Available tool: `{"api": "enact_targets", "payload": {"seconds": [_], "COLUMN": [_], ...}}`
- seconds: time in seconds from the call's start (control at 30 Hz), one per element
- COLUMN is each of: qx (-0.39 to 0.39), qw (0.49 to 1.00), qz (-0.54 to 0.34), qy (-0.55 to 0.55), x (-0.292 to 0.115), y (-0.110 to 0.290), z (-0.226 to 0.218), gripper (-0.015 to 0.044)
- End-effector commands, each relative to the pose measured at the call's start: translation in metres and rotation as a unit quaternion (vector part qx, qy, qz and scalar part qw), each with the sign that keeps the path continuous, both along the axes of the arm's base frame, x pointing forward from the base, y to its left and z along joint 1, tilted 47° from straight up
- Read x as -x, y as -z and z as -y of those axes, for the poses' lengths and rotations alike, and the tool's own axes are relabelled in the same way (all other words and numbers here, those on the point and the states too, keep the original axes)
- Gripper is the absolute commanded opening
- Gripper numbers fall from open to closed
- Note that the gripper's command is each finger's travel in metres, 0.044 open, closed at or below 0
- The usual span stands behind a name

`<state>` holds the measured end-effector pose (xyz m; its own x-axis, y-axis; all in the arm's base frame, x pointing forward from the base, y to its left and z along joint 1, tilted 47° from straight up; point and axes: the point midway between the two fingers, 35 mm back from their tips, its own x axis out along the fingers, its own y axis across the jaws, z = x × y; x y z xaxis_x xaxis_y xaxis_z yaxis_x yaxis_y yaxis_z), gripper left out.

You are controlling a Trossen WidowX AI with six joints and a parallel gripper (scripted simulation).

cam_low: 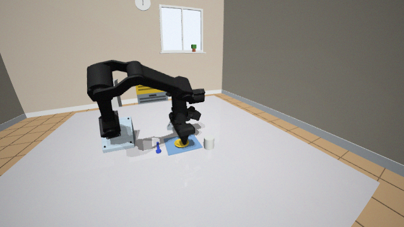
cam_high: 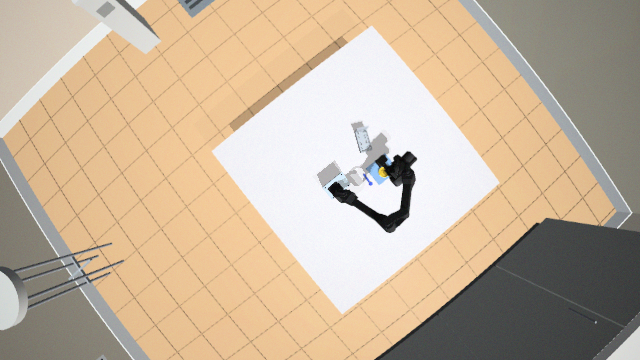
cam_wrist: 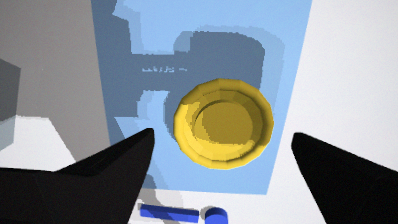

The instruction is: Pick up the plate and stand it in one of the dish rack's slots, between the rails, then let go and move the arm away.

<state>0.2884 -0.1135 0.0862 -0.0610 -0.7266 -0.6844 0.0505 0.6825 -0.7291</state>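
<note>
The yellow plate point(cam_high: 382, 171) point(cam_low: 180, 144) point(cam_wrist: 223, 122) lies flat on a light blue mat point(cam_high: 376, 181) point(cam_low: 195, 145) point(cam_wrist: 290, 60). My gripper point(cam_high: 388, 171) point(cam_low: 184, 137) point(cam_wrist: 223, 137) points straight down just above the plate. It is open and empty, and in the wrist view its two black fingers stand wide on either side of the plate. The grey dish rack point(cam_high: 362, 138) stands on the white table a little beyond the mat, apart from the plate.
A blue utensil point(cam_high: 368, 180) point(cam_low: 158, 148) point(cam_wrist: 170, 213) lies just off the mat's edge. A white cylinder point(cam_low: 209, 142) stands right of the mat.
</note>
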Motion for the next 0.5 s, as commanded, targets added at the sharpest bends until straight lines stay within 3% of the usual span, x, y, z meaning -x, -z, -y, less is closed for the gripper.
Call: {"api": "enact_targets", "payload": {"seconds": [0.0,0.47], "qx": [0.002,0.003], "qw": [1.000,1.000], "qz": [-0.002,-0.003], "qy": [-0.002,-0.002], "x": [0.001,0.004], "y": [0.004,0.017], "z": [0.005,0.020], "gripper": [0.0400,0.0400]}}
